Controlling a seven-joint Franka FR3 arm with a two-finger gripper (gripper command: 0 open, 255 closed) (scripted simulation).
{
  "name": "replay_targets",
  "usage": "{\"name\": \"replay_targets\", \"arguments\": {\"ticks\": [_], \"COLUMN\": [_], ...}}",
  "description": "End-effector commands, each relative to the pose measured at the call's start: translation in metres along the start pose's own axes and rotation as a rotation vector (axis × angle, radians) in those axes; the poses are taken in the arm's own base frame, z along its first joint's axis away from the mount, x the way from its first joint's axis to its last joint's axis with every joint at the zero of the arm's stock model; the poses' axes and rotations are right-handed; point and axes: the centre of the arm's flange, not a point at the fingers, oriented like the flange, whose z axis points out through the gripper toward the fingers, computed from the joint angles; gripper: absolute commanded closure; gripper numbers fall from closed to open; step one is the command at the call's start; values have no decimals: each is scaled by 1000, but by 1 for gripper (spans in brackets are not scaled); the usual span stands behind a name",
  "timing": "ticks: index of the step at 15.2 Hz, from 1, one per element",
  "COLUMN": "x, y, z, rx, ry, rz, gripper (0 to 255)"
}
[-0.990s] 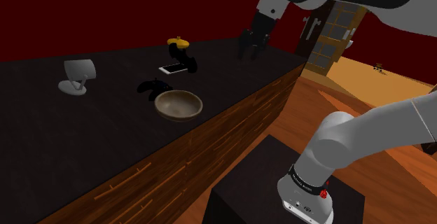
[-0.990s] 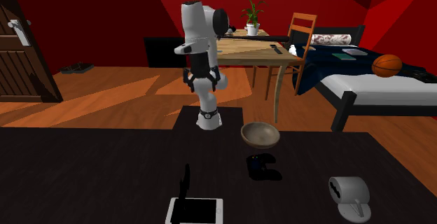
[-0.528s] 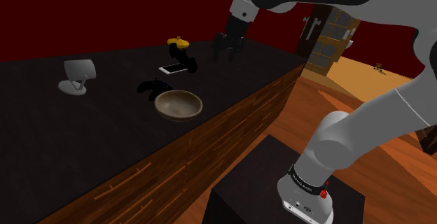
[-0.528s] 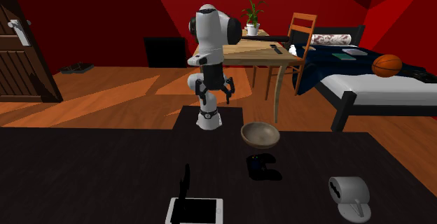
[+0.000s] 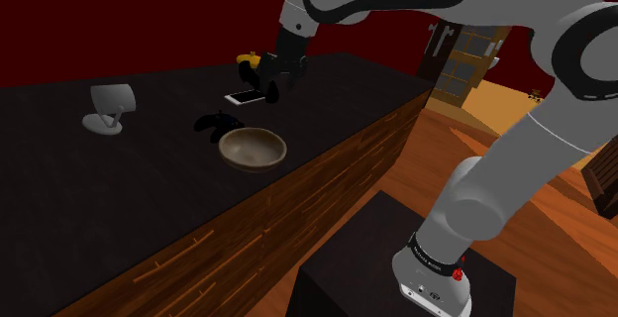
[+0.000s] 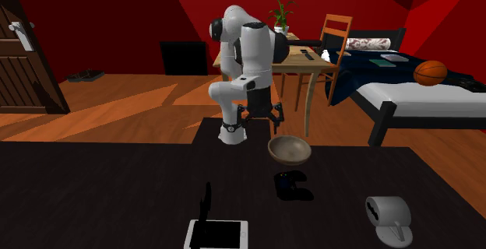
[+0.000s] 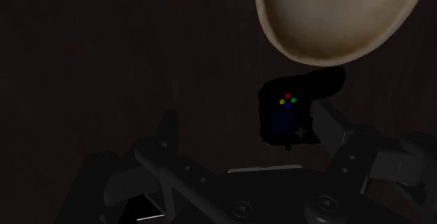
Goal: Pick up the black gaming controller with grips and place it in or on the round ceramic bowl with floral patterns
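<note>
— One second on: what has changed in the shoulder view?
— The gripper [image 5: 276, 79] has swung to that view's left, from the counter's far end to above the phone [image 5: 245, 97]. The controller [image 5: 216, 125], glossy black and lobed, lies on the dark counter [image 5: 119, 196] just beside the bowl [image 5: 253, 149], which sits near the wood-grained front edge.

— And the second exterior view?
— The arm has bent forward. The gripper [image 6: 258, 117] hangs beyond the bowl [image 6: 290, 149], spread wide. The controller [image 6: 290, 185] lies just this side of the bowl, with bare counter to that view's left.

— The wrist view?
— The fingers [image 7: 167, 128] stand apart, clasping nothing. The controller [image 7: 290, 107], showing four coloured buttons, lies between one fingertip and the smooth, round, beige bowl [image 7: 336, 12].
</note>
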Motion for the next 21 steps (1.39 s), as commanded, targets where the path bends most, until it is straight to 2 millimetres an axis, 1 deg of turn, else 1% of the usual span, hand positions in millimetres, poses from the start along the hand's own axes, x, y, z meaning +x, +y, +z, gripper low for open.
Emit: {"name": "replay_targets", "arguments": {"ticks": [1, 9, 10, 16, 17, 21], "x": [16, 73, 75, 75, 75, 75], "y": [-19, -94, -96, -96, -96, -96], "z": [14, 61, 63, 95, 103, 103], "rx": [-2, -11, -11, -11, -11, -11], "ry": [3, 10, 11, 11, 11, 11], "rz": [-12, -61, -63, -63, -63, -63], "gripper": [0, 0, 0, 0, 0, 0]}}
